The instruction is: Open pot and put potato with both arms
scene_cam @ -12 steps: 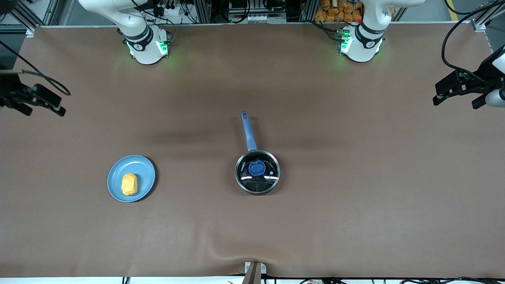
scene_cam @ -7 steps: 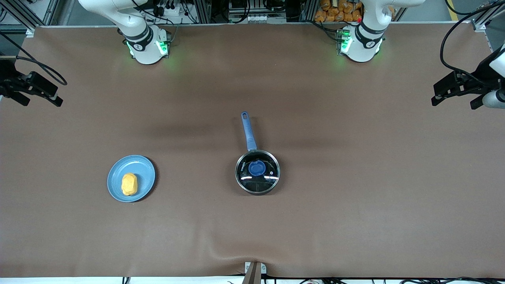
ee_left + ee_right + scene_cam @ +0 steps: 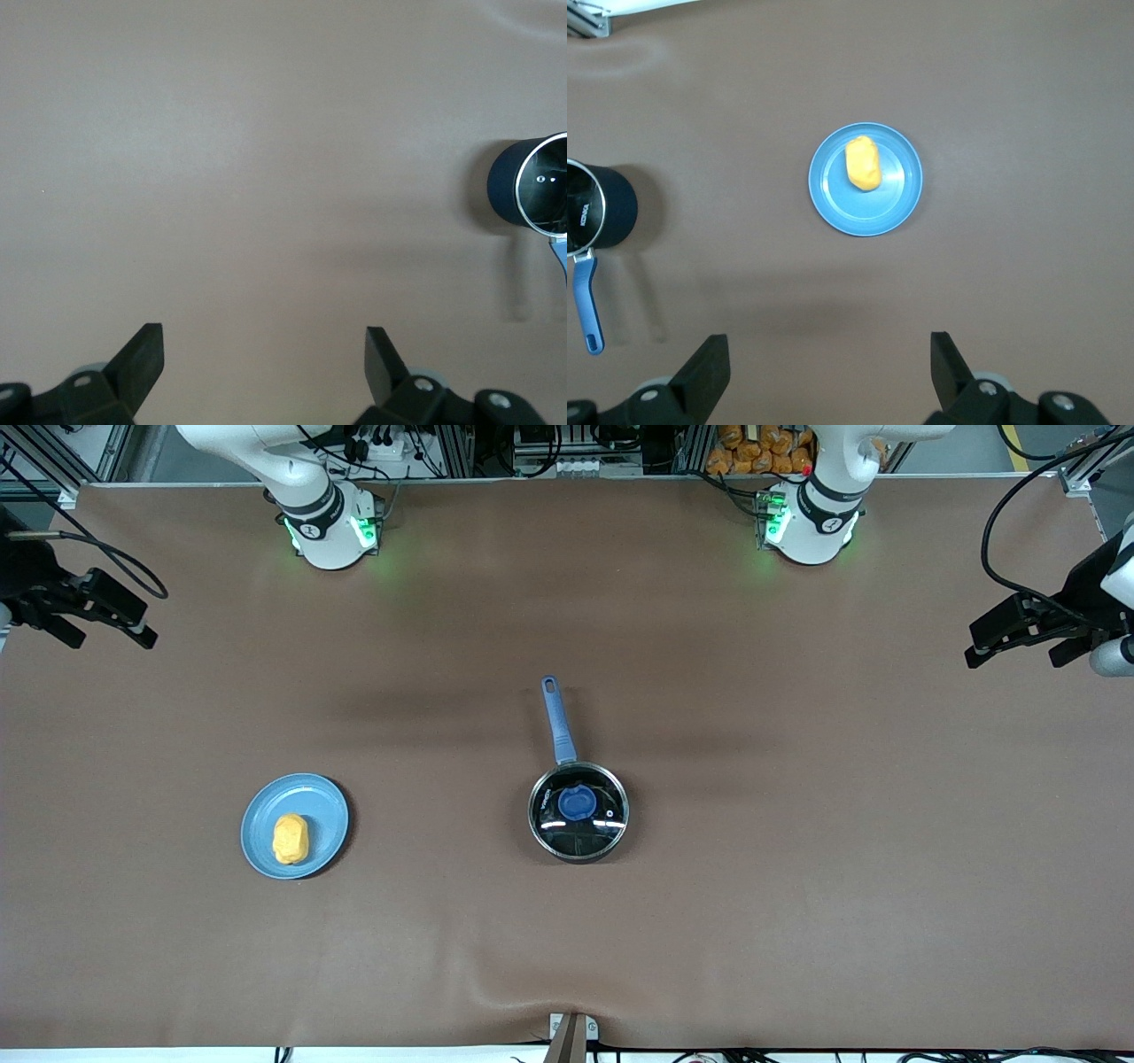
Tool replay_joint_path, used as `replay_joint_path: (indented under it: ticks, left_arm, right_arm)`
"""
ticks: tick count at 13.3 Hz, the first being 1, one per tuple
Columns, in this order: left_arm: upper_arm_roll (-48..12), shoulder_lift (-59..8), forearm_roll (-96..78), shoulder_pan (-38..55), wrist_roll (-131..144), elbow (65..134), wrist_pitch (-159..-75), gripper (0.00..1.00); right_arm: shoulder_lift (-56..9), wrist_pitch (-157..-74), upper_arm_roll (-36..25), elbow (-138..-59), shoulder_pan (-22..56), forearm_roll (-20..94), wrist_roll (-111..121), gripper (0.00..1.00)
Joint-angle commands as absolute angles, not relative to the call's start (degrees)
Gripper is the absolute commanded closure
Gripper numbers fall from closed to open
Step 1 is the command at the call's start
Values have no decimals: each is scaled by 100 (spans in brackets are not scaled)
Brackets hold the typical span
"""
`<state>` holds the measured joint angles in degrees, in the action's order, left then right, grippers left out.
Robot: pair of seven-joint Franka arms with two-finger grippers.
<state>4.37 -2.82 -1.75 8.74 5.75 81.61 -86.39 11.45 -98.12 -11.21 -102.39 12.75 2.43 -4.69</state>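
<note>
Nothing is done yet: the lid (image 3: 578, 804) sits on the pot (image 3: 578, 812) mid-bench, the potato (image 3: 290, 839) lies on its plate (image 3: 323, 815), both well away from the left gripper (image 3: 997, 640) and right gripper (image 3: 111, 622), whose fingers are apart and hold nothing

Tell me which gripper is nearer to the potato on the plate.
The right gripper. It hangs open at the right arm's end of the table, the same end as the potato on the blue plate. The left gripper, also open, is over the left arm's end.
</note>
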Motion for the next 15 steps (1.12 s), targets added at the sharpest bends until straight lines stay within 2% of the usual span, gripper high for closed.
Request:
replay_joint_path:
  ticks: [1, 6, 11, 15]
  left_arm:
    - [396, -290, -35, 826, 423, 8200, -8701, 0]
    - [422, -281, -79, 809, -34, 8191, -8701, 0]
    - [413, -281, -35, 826, -35, 8191, -8701, 0]
    - [404, -281, -79, 817, -53, 8191, -8684, 0]
  right_arm:
    - [968, -10019, -1002, -10371, 1467, 149, -615, 0]
    - [-120, -10536, -1002, -10371, 1635, 149, -554, 0]
    - [-1395, -11792, -993, -10389, 1687, 149, -335, 0]
    - [-2038, -12470, -1002, -10406, 1635, 149, 8, 0]
